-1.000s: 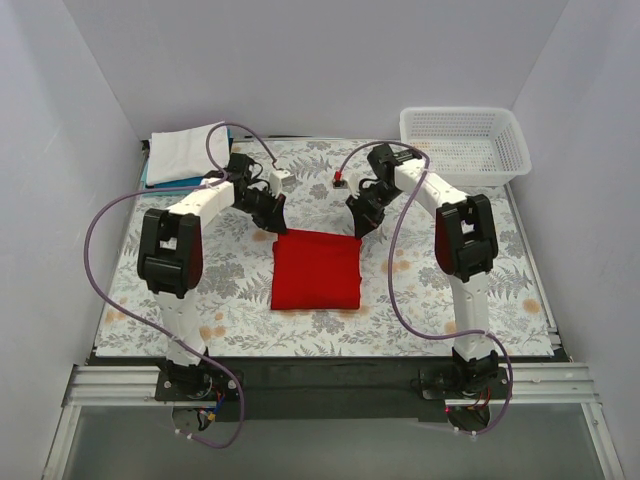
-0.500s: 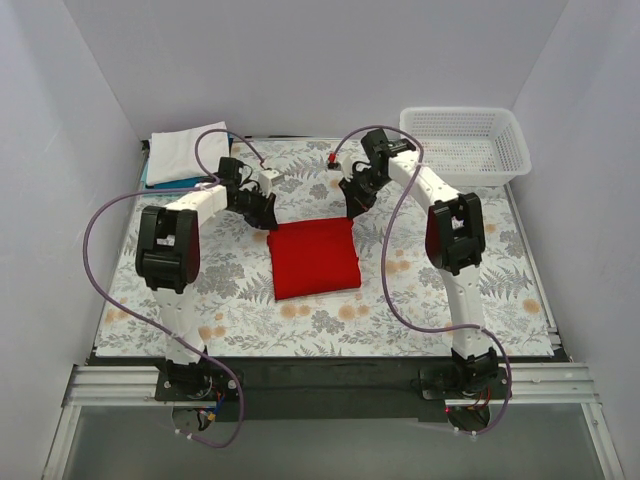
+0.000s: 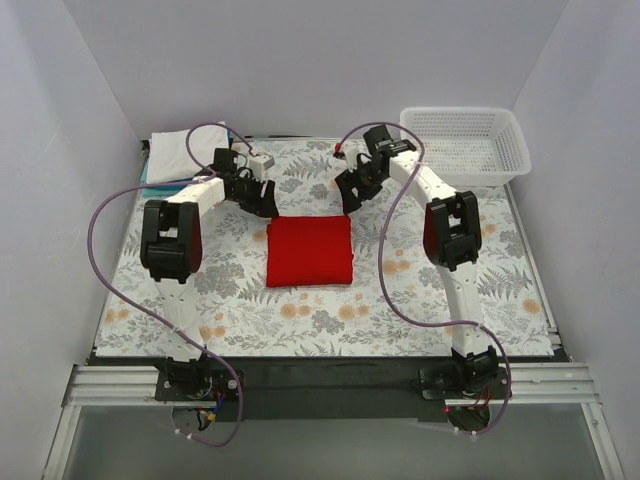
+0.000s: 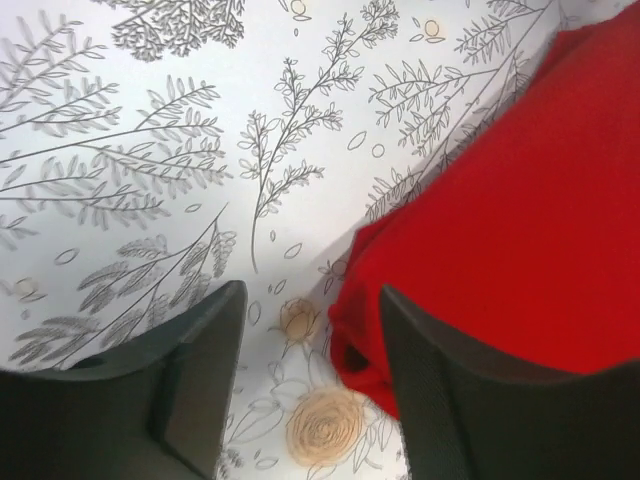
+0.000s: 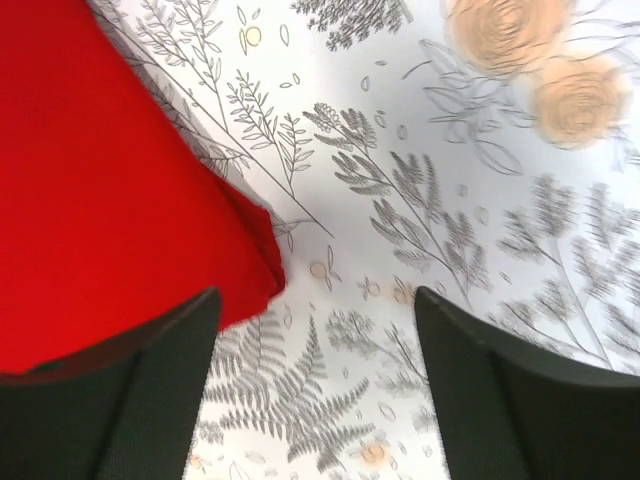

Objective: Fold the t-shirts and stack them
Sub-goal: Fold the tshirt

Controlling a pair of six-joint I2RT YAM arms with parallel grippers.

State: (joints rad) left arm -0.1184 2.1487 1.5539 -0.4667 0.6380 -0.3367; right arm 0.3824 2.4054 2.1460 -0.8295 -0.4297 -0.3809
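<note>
A red t-shirt (image 3: 309,251), folded into a neat square, lies flat in the middle of the floral table. My left gripper (image 3: 268,203) hovers just above its far left corner, jaws open and holding nothing; the left wrist view shows the shirt's corner (image 4: 520,220) by the right finger (image 4: 450,400). My right gripper (image 3: 346,200) hangs over the far right corner, jaws wide open and empty; the red cloth (image 5: 100,190) sits at the left of the right wrist view. A folded white t-shirt (image 3: 186,151) rests on a blue one at the far left corner.
A white plastic basket (image 3: 464,144) stands at the far right corner of the table. The floral tablecloth (image 3: 420,290) covers the surface, with white walls on three sides. Purple cables loop from both arms.
Both grippers have opened and let go of the red t-shirt's far corners, then drawn back toward the far side. The shirt now lies flat, shifted slightly away from the arm bases.
</note>
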